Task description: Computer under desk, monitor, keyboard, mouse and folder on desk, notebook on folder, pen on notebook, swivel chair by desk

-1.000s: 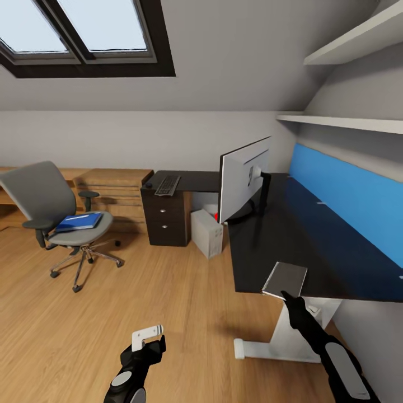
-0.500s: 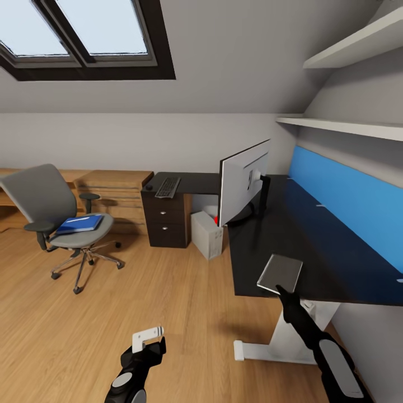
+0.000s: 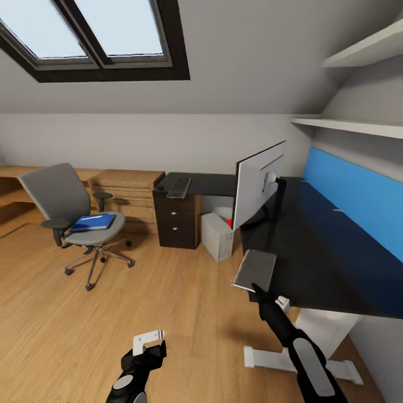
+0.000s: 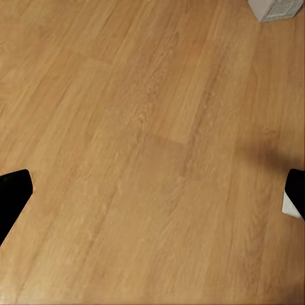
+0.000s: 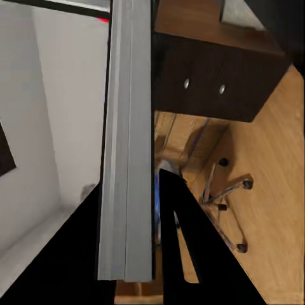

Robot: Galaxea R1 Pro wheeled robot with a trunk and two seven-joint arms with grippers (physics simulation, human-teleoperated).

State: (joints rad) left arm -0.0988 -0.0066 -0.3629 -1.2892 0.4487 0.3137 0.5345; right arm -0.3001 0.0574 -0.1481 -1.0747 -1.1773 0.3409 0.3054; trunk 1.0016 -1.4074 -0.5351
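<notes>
Gripping notebook [image 3: 254,269] edge-on, right gripper [image 3: 256,288] has a finger on each side | left gripper [image 3: 149,338] open over floor [image 4: 140,159] | folder [image 3: 93,222] on chair [image 3: 67,210], keyboard [image 3: 179,187] far

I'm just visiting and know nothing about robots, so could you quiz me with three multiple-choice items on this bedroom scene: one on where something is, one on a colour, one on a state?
1. Where does the blue folder lie?
A. on the swivel chair's seat
B. on the black desk
C. on the floor

2. What colour is the panel behind the desk?
A. red
B. blue
C. green

3. What is the right gripper doing?
A. hanging open
B. shut on a pen
C. shut on the grey notebook

Answers:
1 A: the folder rests on the swivel chair, apart from the desk.
2 B: the panel along the wall is bright blue.
3 C: the right gripper pinches the notebook by its edge, at the desk's near edge.
</notes>
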